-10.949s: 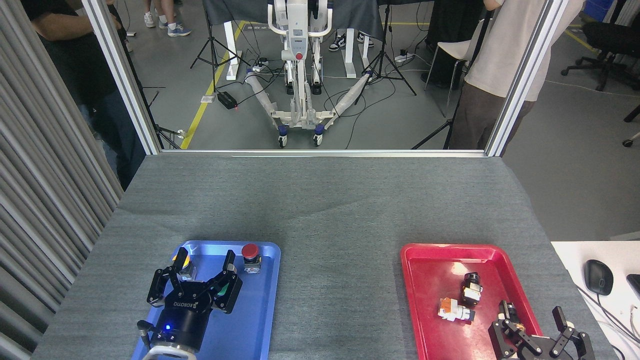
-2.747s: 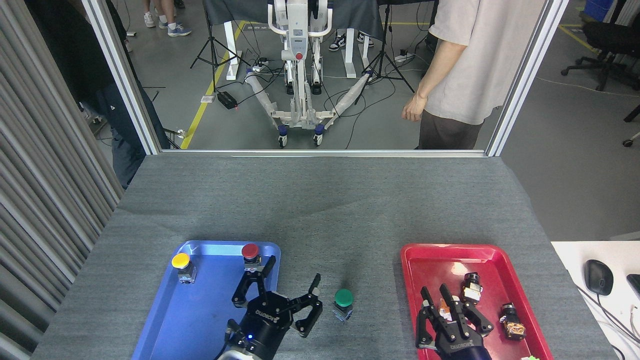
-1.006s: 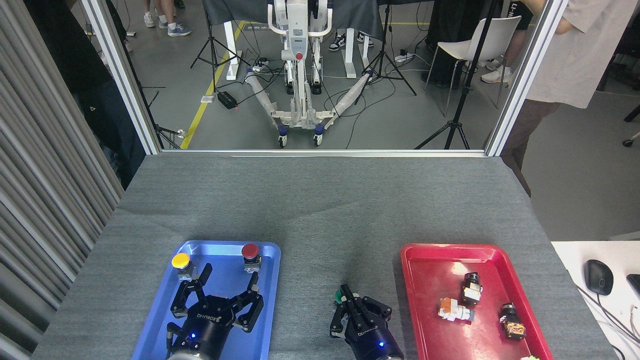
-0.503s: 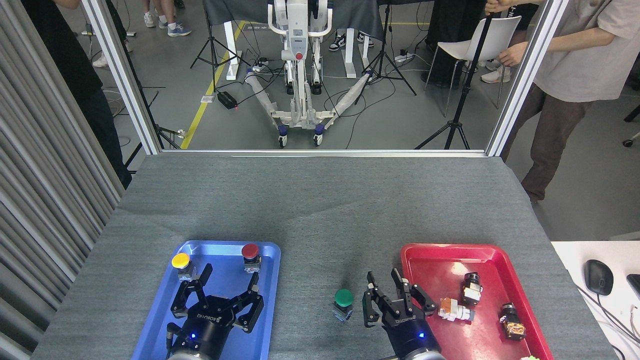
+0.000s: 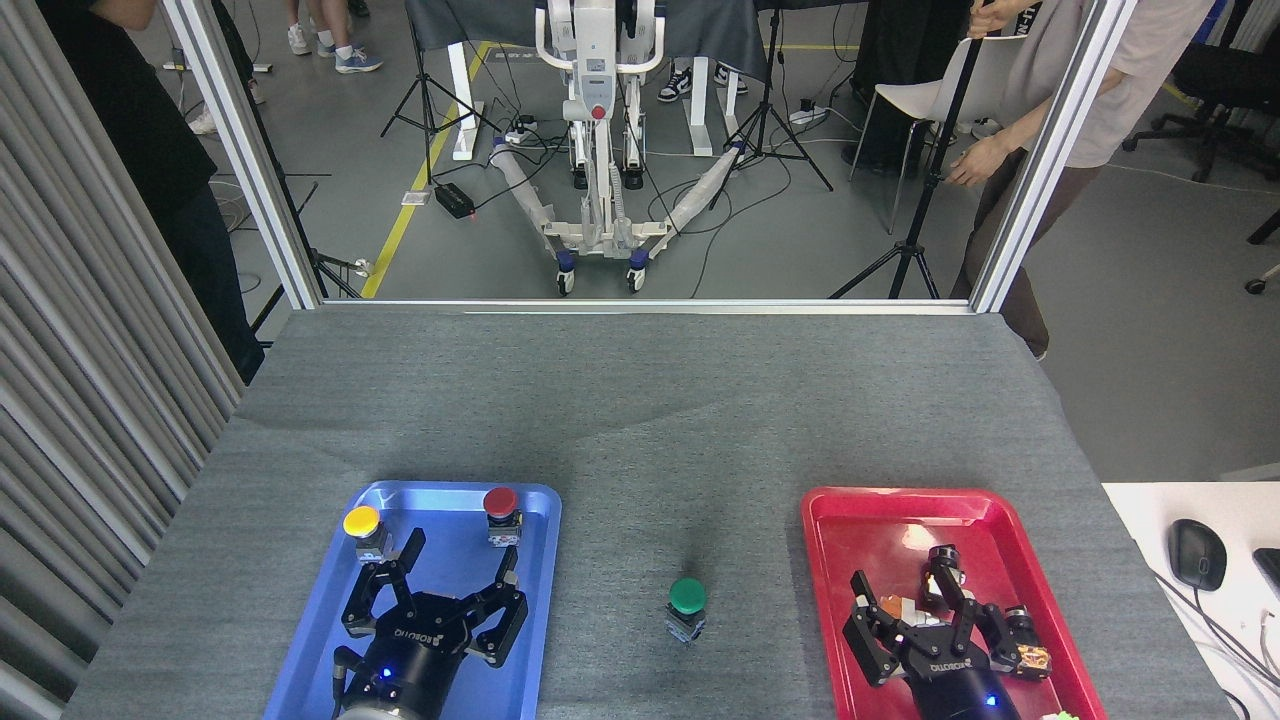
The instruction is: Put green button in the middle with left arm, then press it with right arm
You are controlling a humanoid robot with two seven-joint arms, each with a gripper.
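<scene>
Standing upright on the middle (image 5: 640,440), green button (image 5: 687,596) between spread left gripper (image 5: 459,570) and spread right gripper (image 5: 915,600)

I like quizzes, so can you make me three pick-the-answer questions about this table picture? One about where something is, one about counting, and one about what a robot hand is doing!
1. Where does the green button stand?
A. in the blue tray
B. on the grey cloth between the trays
C. in the red tray

2. How many buttons are in the blue tray?
A. one
B. two
C. four

3. The left gripper is
A. open and empty
B. shut on the green button
C. out of sight

Answers:
1. B: bare cloth lies all round it.
2. B: just a yellow button and a red button.
3. A: its fingers are spread over the tray with nothing between them.
</scene>
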